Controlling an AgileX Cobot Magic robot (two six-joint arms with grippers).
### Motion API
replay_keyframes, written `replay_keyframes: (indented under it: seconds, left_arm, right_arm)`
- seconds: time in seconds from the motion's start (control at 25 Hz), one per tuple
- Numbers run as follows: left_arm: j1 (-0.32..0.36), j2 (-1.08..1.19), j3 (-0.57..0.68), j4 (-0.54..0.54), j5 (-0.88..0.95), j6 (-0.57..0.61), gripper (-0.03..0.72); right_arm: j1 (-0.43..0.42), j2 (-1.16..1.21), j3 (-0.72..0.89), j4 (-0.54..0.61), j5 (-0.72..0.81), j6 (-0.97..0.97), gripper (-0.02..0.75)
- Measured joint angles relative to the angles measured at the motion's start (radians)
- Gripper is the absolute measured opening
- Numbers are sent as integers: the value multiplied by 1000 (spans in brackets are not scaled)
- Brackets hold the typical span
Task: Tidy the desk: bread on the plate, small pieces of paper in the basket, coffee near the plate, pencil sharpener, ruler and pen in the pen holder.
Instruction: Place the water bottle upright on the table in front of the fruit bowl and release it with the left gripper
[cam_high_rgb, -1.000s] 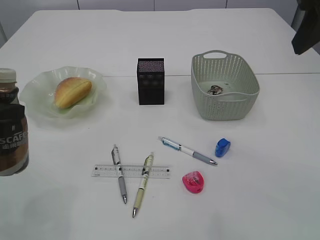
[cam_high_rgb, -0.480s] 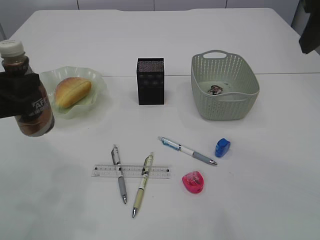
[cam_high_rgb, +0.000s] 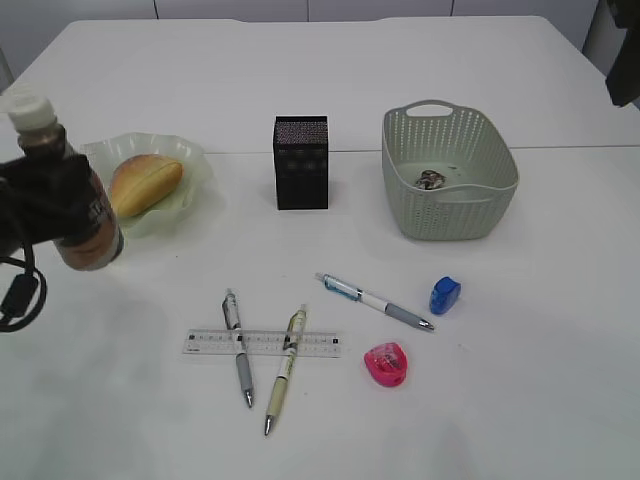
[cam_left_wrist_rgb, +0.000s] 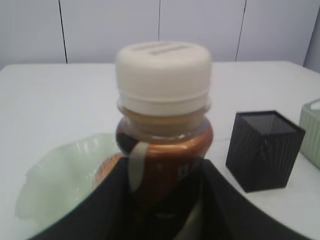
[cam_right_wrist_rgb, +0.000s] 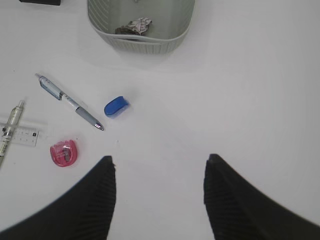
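Note:
My left gripper (cam_high_rgb: 45, 195) is shut on the coffee bottle (cam_high_rgb: 72, 200), brown with a white cap (cam_left_wrist_rgb: 162, 67), tilted just left of the green plate (cam_high_rgb: 195, 165). Bread (cam_high_rgb: 145, 183) lies on the plate. The black pen holder (cam_high_rgb: 301, 163) stands mid-table. The basket (cam_high_rgb: 448, 215) holds a crumpled paper (cam_high_rgb: 432, 179). Three pens (cam_high_rgb: 238, 345) (cam_high_rgb: 285, 368) (cam_high_rgb: 375, 300) lie at the front, two of them across the ruler (cam_high_rgb: 262, 343). Blue (cam_high_rgb: 446, 295) and pink (cam_high_rgb: 387, 363) sharpeners lie nearby. My right gripper (cam_right_wrist_rgb: 157, 167) is open and empty, high above the table's right side.
The white table (cam_high_rgb: 520, 400) stretches on all sides. The left arm's cable (cam_high_rgb: 18, 290) hangs by the left edge. The right arm (cam_high_rgb: 625, 60) shows only at the top right corner.
My left gripper has carried the coffee bottle from the left edge rightward and back toward the plate, tilting it. The right arm has withdrawn further toward the top right corner.

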Motion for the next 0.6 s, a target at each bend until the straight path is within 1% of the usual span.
replay_keyframes:
  seconds: [0.12,0.32,0.4,0.6]
  left_arm:
    - [0,79,0,-36,0,0,265]
    - [0,150,-6,-167,-2,0,265]
    - [2,169,-8,-198,-2,2,265]
    - [2,209,-39,-198,-2,2,266]
  right_arm:
    - [0,0,0,0,0,0,417]
    - [0,0,0,-10,0,0,417]
    - [0,0,0,-12,0,0,417]
    - [0,0,0,-14,0,0,417]
